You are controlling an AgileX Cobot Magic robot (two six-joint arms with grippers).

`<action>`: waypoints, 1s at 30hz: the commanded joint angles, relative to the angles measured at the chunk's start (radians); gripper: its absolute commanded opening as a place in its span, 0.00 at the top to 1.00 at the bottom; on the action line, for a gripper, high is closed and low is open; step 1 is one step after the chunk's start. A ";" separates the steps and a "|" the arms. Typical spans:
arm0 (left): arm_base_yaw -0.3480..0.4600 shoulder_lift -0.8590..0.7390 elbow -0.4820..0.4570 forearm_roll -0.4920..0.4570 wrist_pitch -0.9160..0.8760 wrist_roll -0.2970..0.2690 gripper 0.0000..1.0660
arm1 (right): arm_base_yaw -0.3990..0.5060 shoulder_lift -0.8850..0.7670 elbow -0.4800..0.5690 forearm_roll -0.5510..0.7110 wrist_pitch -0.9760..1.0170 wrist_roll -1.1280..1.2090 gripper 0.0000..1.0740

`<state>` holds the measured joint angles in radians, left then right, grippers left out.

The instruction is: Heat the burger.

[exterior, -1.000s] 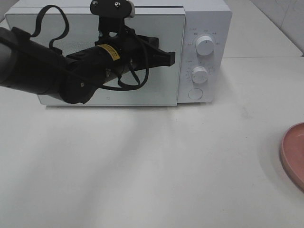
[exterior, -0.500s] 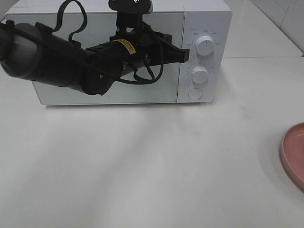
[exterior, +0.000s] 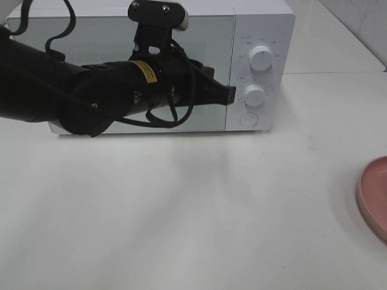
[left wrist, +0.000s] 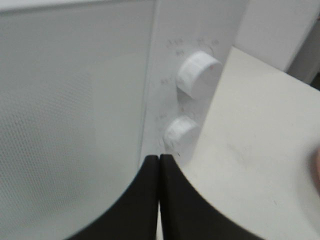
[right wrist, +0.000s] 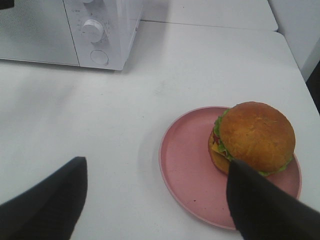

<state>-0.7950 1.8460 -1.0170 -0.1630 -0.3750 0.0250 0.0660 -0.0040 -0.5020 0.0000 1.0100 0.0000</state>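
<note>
A burger (right wrist: 255, 137) is seen resting on a pink plate (right wrist: 187, 172) on the white table (exterior: 193, 205), with the right gripper (right wrist: 155, 202) held wide open above it and nothing gripped. Farther back, the left gripper (exterior: 228, 93), its jaws pressed shut and empty, is held at the closed white microwave (exterior: 260, 24), beside its lower knob (exterior: 254, 95).
</note>
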 commanded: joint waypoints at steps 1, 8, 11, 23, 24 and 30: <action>-0.012 -0.063 0.023 -0.003 0.258 0.002 0.74 | -0.007 -0.027 0.003 -0.007 -0.016 0.000 0.29; -0.012 -0.114 0.023 -0.001 0.616 0.000 0.04 | -0.007 -0.027 0.003 -0.007 -0.016 0.000 0.29; -0.012 -0.139 0.023 -0.001 0.736 0.001 0.06 | -0.007 -0.027 0.003 -0.007 -0.016 0.000 0.29; 0.022 -0.307 0.022 0.062 1.161 -0.038 0.06 | -0.007 -0.027 0.003 -0.007 -0.016 0.000 0.29; 0.022 -0.307 0.022 0.062 1.161 -0.038 0.06 | -0.007 -0.027 0.003 -0.007 -0.016 0.000 0.29; 0.157 -0.370 0.022 0.055 1.279 -0.055 0.06 | -0.007 -0.027 0.003 -0.007 -0.016 0.000 0.29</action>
<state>-0.6400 1.4860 -0.9970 -0.1040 0.8850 -0.0210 0.0660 -0.0040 -0.5020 0.0000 1.0100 0.0000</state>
